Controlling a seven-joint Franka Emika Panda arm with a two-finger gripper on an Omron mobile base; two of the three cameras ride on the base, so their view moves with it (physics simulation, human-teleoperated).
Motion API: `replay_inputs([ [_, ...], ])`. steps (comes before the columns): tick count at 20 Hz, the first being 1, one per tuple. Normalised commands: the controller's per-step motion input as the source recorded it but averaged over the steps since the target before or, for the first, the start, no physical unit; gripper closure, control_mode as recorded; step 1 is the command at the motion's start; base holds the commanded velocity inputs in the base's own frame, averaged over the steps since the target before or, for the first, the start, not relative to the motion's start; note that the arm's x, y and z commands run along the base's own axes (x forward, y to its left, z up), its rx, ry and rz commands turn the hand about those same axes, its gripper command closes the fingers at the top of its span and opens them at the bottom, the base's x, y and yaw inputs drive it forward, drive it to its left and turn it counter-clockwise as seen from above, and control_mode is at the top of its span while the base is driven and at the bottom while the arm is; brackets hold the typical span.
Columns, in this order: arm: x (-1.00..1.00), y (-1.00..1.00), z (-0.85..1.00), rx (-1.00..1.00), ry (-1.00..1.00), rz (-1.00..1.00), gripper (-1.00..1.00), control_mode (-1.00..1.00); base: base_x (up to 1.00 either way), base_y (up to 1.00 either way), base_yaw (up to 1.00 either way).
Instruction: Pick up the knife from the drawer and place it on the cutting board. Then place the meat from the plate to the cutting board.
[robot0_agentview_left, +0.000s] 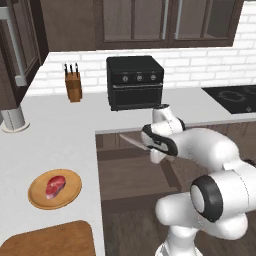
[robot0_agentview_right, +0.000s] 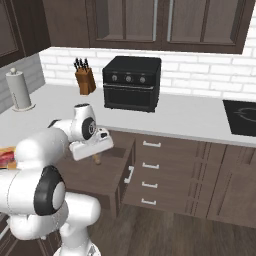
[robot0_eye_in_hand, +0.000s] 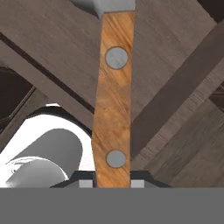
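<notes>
Knife (robot0_eye_in_hand: 113, 109), stiff, slim and blade-heavy, rides clenched by its riveted wooden handle in the claw (robot0_eye_in_hand: 113, 183) above the open drawer (robot0_agentview_right: 107, 172), liable to pivot if swung toward the cutting board (robot0_agentview_left: 52, 241).

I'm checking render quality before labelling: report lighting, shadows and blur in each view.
Left base view: even, soft light, no glare; the knife blade reads thin and faint against the dark drawer. Right base view: flat light, sharp edges, faint shade under the oven. Hand view: wooden knife handle close up, crisp grain, no blur; tool shut on it.
</notes>
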Motion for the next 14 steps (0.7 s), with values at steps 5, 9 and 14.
replay_inputs([
  [5,-0.68,-0.45,1.0,0.07,-0.29,0.0,1.0,-1.0,0.0,0.0,0.0],
  [9,-0.18,-0.4,0.42,0.08,0.02,0.0,1.0,-1.0,0.0,0.0,0.0],
  [14,0.0,-0.03,0.02,0.0,0.0,0.0,1.0,-1.0,0.0,0.0,0.0],
])
